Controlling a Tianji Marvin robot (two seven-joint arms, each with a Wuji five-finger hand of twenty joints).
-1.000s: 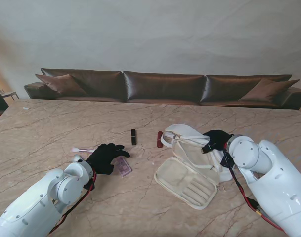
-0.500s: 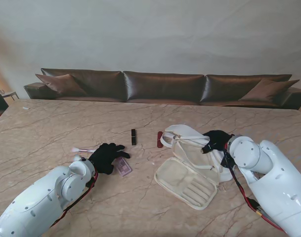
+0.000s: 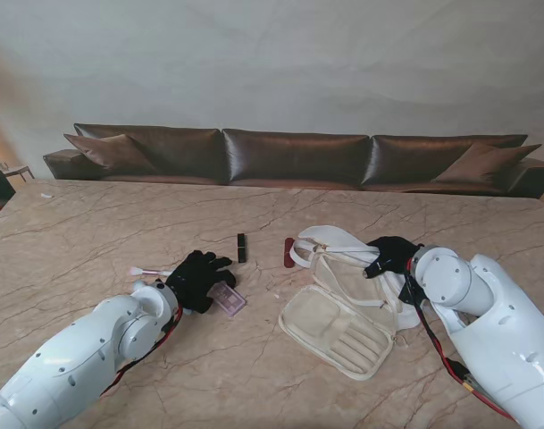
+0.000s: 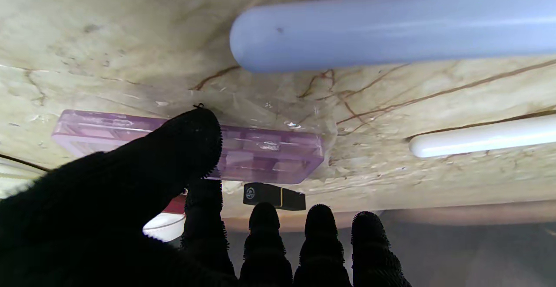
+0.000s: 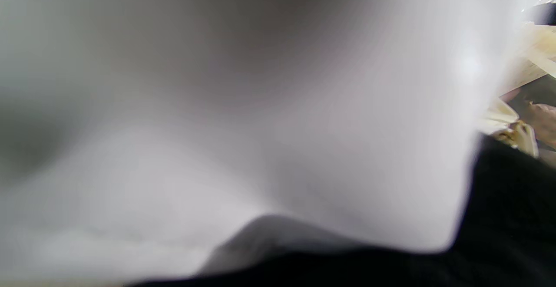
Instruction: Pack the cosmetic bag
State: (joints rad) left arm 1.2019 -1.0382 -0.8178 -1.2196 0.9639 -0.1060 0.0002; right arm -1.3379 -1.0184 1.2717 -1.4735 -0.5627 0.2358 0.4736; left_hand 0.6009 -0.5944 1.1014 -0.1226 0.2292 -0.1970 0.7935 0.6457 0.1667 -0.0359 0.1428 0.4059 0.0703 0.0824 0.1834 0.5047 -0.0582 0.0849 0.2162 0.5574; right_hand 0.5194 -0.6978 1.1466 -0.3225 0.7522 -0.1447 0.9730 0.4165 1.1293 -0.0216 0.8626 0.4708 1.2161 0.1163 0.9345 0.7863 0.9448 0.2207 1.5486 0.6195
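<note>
— So what has changed at the left hand [image 3: 200, 276]?

— It has slid forward and to the right over the last second and now sits at the purple case [image 3: 227, 298]. The case has shifted right with it. The wrist view shows the thumb [image 4: 191, 141] against the case's near edge and the other 4 fingers spread beyond it, so the hand is open and gripping nothing.

— And around it?

— Makeup brushes [image 3: 146, 271] lie just left of the hand; a black lipstick [image 3: 242, 248] and a red tube [image 3: 288, 252] lie farther off, toward the cosmetics bag [image 3: 338, 326].

— The bag?

— Unzipped and flat at centre right, apparently empty. The right hand [image 3: 389, 254] has not moved; it is at the raised white half. Whether it grips it I cannot tell, since its wrist view is a blur.

— Meaning?

— Probably a pick-up of the case is starting; packing has barely begun.
</note>
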